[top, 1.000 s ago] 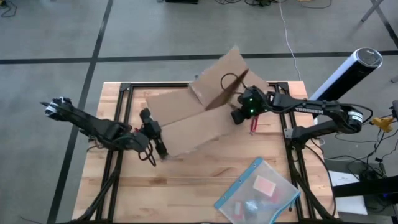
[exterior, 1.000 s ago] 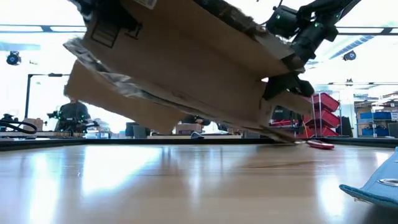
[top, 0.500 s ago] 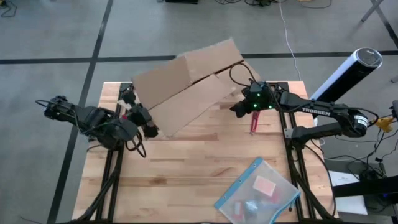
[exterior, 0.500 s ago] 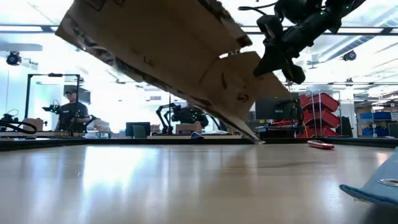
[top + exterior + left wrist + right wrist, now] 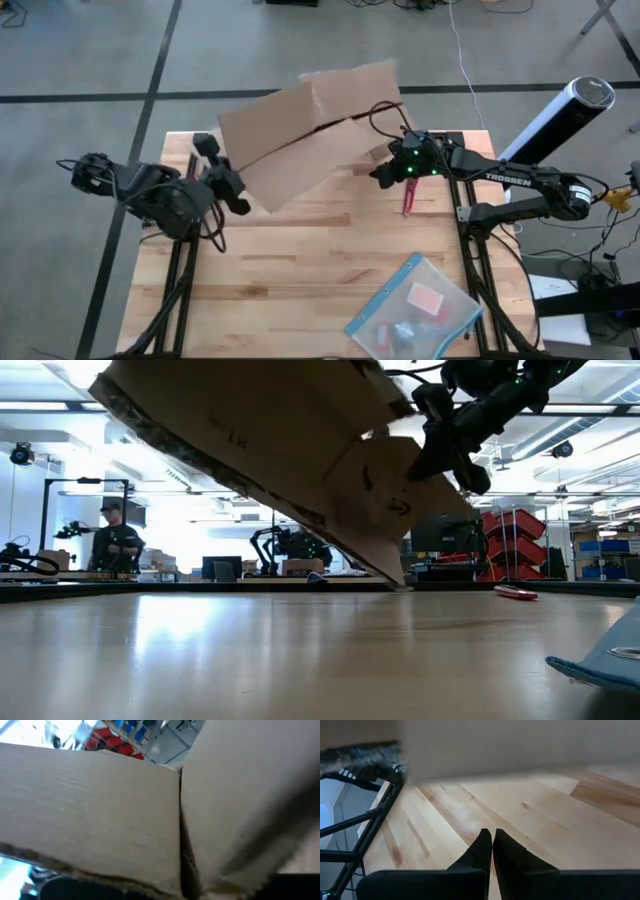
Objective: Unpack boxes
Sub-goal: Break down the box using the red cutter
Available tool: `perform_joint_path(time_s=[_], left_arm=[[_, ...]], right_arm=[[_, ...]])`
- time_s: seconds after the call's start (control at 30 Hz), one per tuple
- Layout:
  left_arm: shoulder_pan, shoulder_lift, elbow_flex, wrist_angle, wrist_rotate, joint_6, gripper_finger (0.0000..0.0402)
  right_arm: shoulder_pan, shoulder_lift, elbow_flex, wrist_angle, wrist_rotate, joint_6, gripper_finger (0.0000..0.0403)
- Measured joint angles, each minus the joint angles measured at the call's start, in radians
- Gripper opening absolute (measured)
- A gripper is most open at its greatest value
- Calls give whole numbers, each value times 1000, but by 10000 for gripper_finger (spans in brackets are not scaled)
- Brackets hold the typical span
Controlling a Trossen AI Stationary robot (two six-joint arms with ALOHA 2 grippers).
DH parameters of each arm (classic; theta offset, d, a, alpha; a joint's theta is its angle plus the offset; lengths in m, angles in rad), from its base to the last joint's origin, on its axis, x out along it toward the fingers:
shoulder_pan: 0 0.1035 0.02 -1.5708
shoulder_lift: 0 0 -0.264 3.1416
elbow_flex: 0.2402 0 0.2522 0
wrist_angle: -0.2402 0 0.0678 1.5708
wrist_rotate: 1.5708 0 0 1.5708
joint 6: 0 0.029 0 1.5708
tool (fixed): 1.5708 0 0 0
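Box (image 5: 300, 135) against left tool (image 5: 232, 190)

Box (image 5: 300, 130) tilted above table (image 5: 300, 270), between left claw (image 5: 240, 198) and right claw (image 5: 378, 176).

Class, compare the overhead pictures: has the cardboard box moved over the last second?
Yes. The box has swung toward the table's far edge; a second ago it covered the table's middle. The left end effector is at its near left corner.
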Motion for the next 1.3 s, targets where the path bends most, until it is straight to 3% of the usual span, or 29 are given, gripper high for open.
perform_joint_path(time_s=[0.23, 0.37, 0.63, 0.8, 0.93, 1.13, 1.3], left_arm=[[4, 47, 139, 7, -34, 175, 0], [4, 75, 157, 0, 48, 187, 0], [-8, 179, 87, -238, 348, -85, 0], [-35, 200, -42, -227, 398, -143, 0], [-49, 205, -137, -111, 457, -149, 0], [-51, 198, -161, -66, 462, -141, 0], [-39, 156, -120, -69, 378, -113, 0]], right_arm=[[0, 0, 0, 98, 8, -2, 0], [0, -12, 0, 155, 24, -14, 0], [-3, -109, -2, 163, 70, -56, 0], [-3, -196, -2, 165, 109, -80, 0], [-3, -247, -1, 152, 135, -81, 0], [-3, -290, -1, 135, 160, -64, 0], [-3, -289, -1, 127, 161, -64, 0]])
